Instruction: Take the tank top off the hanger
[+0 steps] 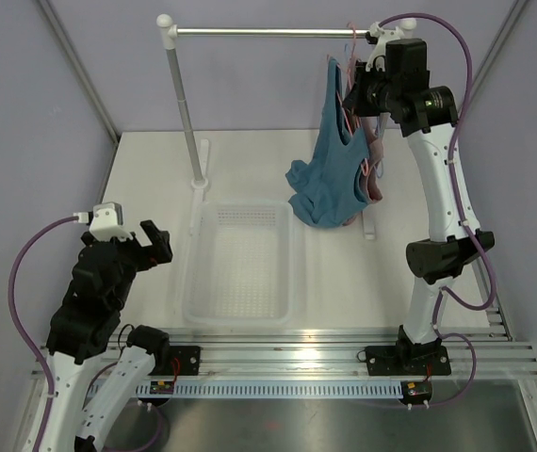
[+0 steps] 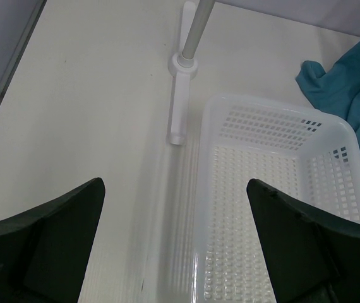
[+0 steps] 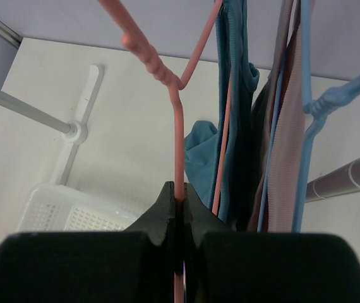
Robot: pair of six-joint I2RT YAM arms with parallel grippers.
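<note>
The teal-blue tank top (image 1: 330, 174) hangs from the rail at the back right, its lower part bunched on the table; it also shows in the right wrist view (image 3: 234, 120) and at the left wrist view's right edge (image 2: 350, 95). The salmon-pink hanger (image 3: 179, 139) carries it, and its thin arm runs between my right gripper's fingers. My right gripper (image 3: 179, 189) is shut on that hanger arm, up near the rail (image 1: 358, 92). My left gripper (image 2: 175, 208) (image 1: 146, 240) is open and empty, high over the table left of the basket.
A white perforated basket (image 1: 240, 311) sits mid-table, also in the left wrist view (image 2: 268, 104). The rack's rail (image 1: 268, 32), upright pole (image 1: 186, 113) and base foot (image 2: 179, 95) stand behind it. A dusty-pink tank top (image 3: 287, 145) on a light-blue hanger (image 3: 328, 101) hangs right of the teal one.
</note>
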